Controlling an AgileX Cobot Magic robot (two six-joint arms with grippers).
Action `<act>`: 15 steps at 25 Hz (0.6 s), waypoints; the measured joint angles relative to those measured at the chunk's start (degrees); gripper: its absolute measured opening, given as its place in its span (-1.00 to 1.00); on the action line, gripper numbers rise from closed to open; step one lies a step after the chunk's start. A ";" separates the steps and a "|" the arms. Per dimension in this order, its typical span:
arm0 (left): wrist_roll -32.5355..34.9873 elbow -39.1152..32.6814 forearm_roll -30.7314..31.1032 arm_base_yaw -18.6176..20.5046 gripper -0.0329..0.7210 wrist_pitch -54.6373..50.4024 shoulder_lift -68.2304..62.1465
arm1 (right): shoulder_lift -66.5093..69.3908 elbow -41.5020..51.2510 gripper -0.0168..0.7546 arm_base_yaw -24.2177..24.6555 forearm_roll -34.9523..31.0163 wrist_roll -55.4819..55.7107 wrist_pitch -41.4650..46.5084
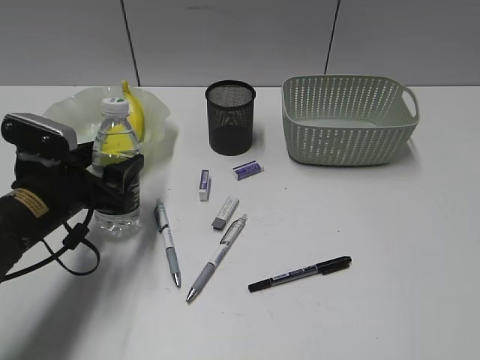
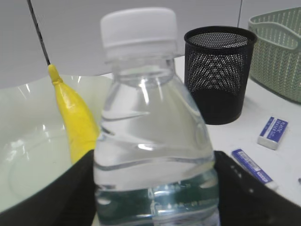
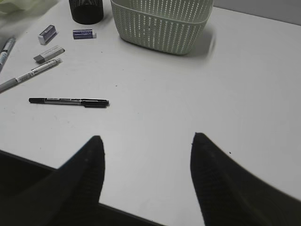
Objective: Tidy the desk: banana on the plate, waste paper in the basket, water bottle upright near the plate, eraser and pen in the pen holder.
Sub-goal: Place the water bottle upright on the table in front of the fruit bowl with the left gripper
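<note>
The left claw [image 1: 112, 191] pinched the upright water bottle [image 1: 116, 169] just beside the plate [image 1: 154, 112] holding the banana [image 1: 127, 120]; releasing should be slow and level; the right claw [image 3: 146, 155] was spread, empty.

The desk [image 1: 390, 255] is big, flat and white. The plate [image 1: 154, 109] is pale green with a wavy rim, at the back left. The yellow banana [image 1: 131, 112] leans inside it, stem up. The bottle [image 1: 118, 169] stands upright just in front of the plate, clear, with a white cap and dark green label. The holder [image 1: 230, 118], a black mesh cup, stands in the middle at the back. The green basket [image 1: 349, 120] with little holes sits to its right. Three small erasers [image 1: 225, 212] lie in front of the holder. Three pens [image 1: 301, 274] lie nearer the front.
</note>
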State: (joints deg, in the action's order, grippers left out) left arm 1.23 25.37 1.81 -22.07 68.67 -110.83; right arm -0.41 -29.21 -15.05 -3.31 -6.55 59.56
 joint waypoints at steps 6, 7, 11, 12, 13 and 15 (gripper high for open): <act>0.36 -1.76 0.74 0.00 0.43 1.81 -0.06 | 0.00 0.00 0.25 0.00 0.00 0.00 -0.05; 0.36 -2.30 0.77 0.00 0.43 2.40 -0.06 | 0.00 0.00 0.25 0.00 0.00 0.00 -0.05; 0.36 -3.78 1.53 0.00 0.43 3.37 0.24 | 0.00 0.00 0.25 0.00 0.00 0.00 -0.05; 0.42 -3.88 1.75 0.00 0.43 3.45 0.31 | 0.00 0.00 0.25 0.00 0.00 0.00 -0.05; 0.42 -4.09 1.95 0.00 0.43 3.67 0.31 | 0.00 0.00 0.25 0.00 0.00 0.00 -0.05; 0.42 -4.55 2.16 0.00 0.43 4.02 0.31 | 0.00 0.00 0.25 0.00 0.00 0.00 -0.05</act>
State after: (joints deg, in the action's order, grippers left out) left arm 1.65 20.82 3.97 -22.07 72.68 -110.52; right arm -0.41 -29.21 -15.05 -3.31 -6.55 59.51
